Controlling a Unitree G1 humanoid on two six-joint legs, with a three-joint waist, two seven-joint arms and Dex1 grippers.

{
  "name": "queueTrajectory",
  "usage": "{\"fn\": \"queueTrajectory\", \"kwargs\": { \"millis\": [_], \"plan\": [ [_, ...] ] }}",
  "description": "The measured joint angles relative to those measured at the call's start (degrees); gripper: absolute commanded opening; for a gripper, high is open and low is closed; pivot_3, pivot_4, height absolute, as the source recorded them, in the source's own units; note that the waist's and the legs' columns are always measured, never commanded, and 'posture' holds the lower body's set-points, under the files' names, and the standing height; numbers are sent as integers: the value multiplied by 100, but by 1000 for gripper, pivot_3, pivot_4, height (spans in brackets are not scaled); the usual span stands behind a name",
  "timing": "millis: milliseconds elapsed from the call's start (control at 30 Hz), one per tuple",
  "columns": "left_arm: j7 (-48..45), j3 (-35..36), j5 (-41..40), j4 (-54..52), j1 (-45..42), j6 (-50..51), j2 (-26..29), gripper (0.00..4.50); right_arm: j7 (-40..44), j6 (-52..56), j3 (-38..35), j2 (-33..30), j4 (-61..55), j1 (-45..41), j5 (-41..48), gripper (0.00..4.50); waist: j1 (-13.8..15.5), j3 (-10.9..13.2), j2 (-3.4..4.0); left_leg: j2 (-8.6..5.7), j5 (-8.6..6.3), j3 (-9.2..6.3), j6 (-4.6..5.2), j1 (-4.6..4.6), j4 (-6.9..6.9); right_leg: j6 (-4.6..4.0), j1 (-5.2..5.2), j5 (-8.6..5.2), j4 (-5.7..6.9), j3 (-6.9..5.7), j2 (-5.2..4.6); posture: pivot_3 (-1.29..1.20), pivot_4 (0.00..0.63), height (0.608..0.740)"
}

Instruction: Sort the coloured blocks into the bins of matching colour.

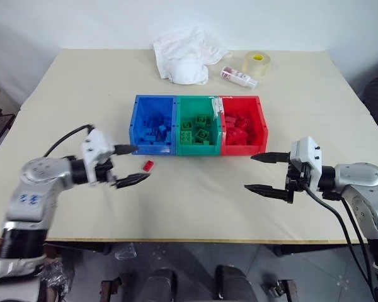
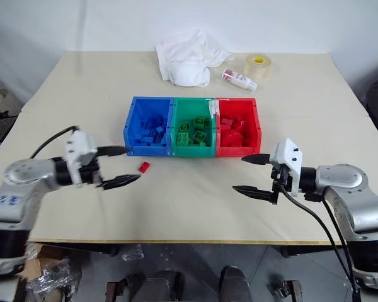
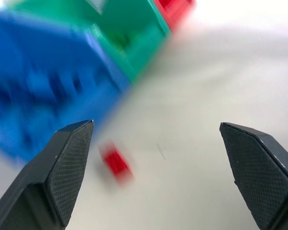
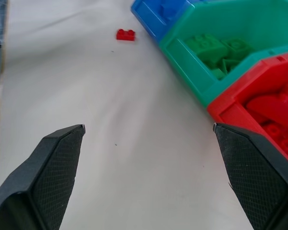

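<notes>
Beige table (image 1: 195, 201): tiny, light, hard red block (image 1: 148, 165) before the blue bin (image 1: 152, 126); pinch its flat sides. Both the left gripper (image 1: 127, 165) and the right gripper (image 1: 264, 172) are wide and empty.

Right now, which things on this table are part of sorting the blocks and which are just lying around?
Part of the job:
- red block, loose on the table in front of the blue bin
- blue bin, green bin, red bin, each with matching blocks inside

Just lying about:
- white cloth
- clear tape roll
- small bottle
</notes>
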Motion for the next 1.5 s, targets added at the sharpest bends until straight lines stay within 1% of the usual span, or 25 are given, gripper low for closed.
{"fn": "queueTrajectory", "kwargs": {
  "millis": [67,133,267,400,500,667,833,967,1067,1100,1200,1433,1500],
  "plan": [
    [-62,281,24,217,570,-187,142,4472,55,-29,57,37,86,-104,-15,4500,3,0,1,-1,0,0,0,2,0,0,2,0,-1,3,-1,0,150,740],
    [-18,421,33,318,904,-228,86,4472,87,-88,130,59,186,-178,-45,4500,52,1,0,-3,0,-11,1,-1,4,0,6,0,-2,-2,-1,0,150,740],
    [223,424,19,123,913,-305,-179,4472,114,-115,190,147,210,-280,-52,4500,155,0,0,-9,-1,-12,2,-2,7,0,7,1,0,6,-4,0,150,740],
    [544,115,187,127,532,-462,-435,4472,141,-120,248,164,247,-362,-116,4500,147,0,0,-9,-1,-11,1,-1,7,0,4,1,7,3,-2,0,150,740],
    [794,-325,505,297,129,-668,-787,4472,142,-120,257,211,300,-365,-156,4500,140,0,-1,-10,-1,-6,1,-1,6,0,2,1,12,1,-2,0,150,740],
    [1186,-981,1061,995,-324,-1000,-1312,4472,89,-119,257,235,306,-347,-172,4500,132,0,-1,-10,0,0,1,-1,6,1,-2,1,15,-4,1,0,150,740],
    [1832,-1157,1430,1628,-931,-1395,-1760,4472,-27,-104,239,236,160,-218,-167,4500,164,-2,-3,-13,0,0,1,2,13,3,5,2,17,-4,-3,0,150,740],
    [2156,-1172,1497,1712,-1079,-1204,-1934,4472,-104,-92,190,236,80,-139,-167,4500,163,-3,-1,-12,0,0,2,4,15,4,6,2,19,-3,-3,0,150,740],
    [2258,-1208,1496,1587,-1086,-926,-1993,3926,-158,-80,186,236,62,-122,-167,4500,166,-7,4,-13,1,-1,2,6,16,4,10,2,19,-2,-3,0,150,740],
    [2270,-1216,1496,1528,-1088,-832,-2014,3649,-178,-72,186,236,59,-122,-167,4500,169,-7,4,-13,1,-1,3,6,17,4,11,2,19,-1,-4,0,150,740],
    [2277,-1229,1481,1452,-1090,-679,-2114,2662,-207,-44,186,236,55,-122,-166,4500,169,-8,5,-13,1,-1,3,7,18,4,11,2,19,-1,-3,0,150,740],
    [2355,-1237,1467,1343,-1161,-322,-2136,497,-254,-2,185,236,55,-122,-166,4500,149,-8,5,-12,1,0,2,7,17,4,9,2,19,0,-3,0,150,740],
    [2320,-1227,1419,1338,-1163,-281,-2136,465,-275,3,176,236,35,-122,-166,4500,149,-8,5,-12,1,0,2,6,17,4,8,2,19,0,-3,0,150,740]
  ]
}}
